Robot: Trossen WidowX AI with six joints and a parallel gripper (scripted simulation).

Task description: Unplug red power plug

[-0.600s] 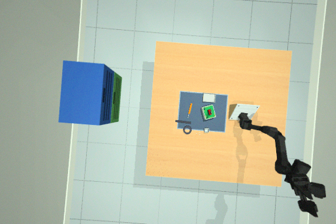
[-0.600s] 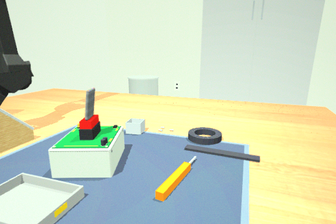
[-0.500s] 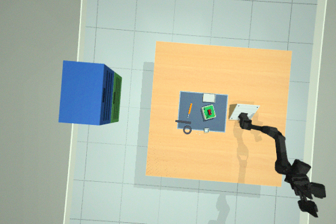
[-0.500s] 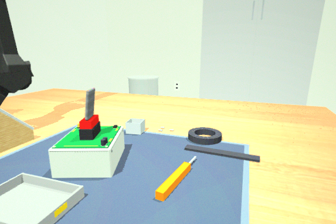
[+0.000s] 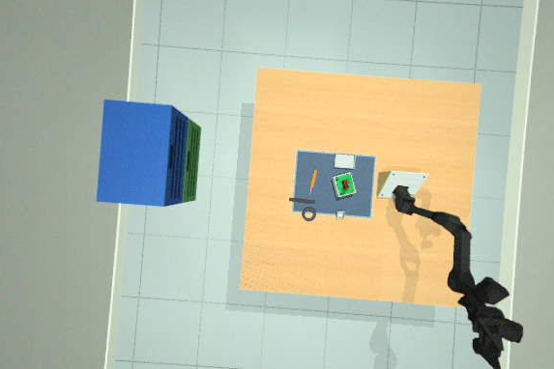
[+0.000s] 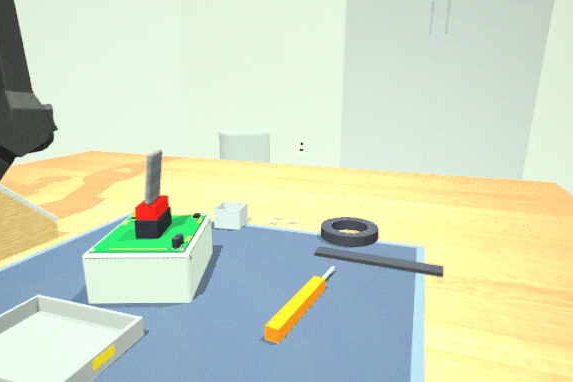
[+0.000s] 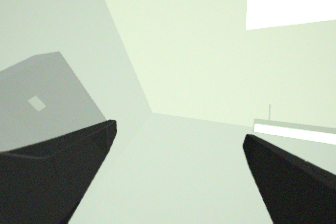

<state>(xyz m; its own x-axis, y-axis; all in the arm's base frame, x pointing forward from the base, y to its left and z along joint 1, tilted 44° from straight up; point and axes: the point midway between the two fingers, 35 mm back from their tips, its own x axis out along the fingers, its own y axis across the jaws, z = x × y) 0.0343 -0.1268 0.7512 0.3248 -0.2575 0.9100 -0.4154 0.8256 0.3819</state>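
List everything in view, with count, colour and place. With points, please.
Plug [image 5: 346, 184] [image 6: 152, 208]: one, red, in the socket
Socket [image 6: 149, 228]: one, black, on the board
Circuit board [image 5: 339, 188] [image 6: 116, 243]: one, green, atop the white box
Box [image 6: 136, 280]: one, white, on the mat
Tray [image 5: 344, 161] [image 6: 126, 327]: one, grey, on the mat
Screwdriver [image 5: 313, 180] [image 6: 296, 308]: one, orange, on the mat
Strip [image 5: 302, 200] [image 6: 378, 261]: one, dark, over the mat's edge
Ring [image 5: 303, 218] [image 6: 349, 238]: one, dark, beside the strip
Small container [image 5: 340, 214] [image 6: 230, 219]: one, whitish, at the mat's edge
Mat [image 5: 320, 169] [image 6: 221, 310]: one, blue, on the table
Table [image 5: 368, 116] [image 6: 506, 300]: one, wooden
Cabinets [image 5: 133, 152] [image 5: 190, 159]: two, blue and green, beside the table
Gripper [image 7: 179, 133]: one, black, open

Your far-left floor: blue cabinet [image 5: 133, 152], with a green one [image 5: 191, 160] against its right side.
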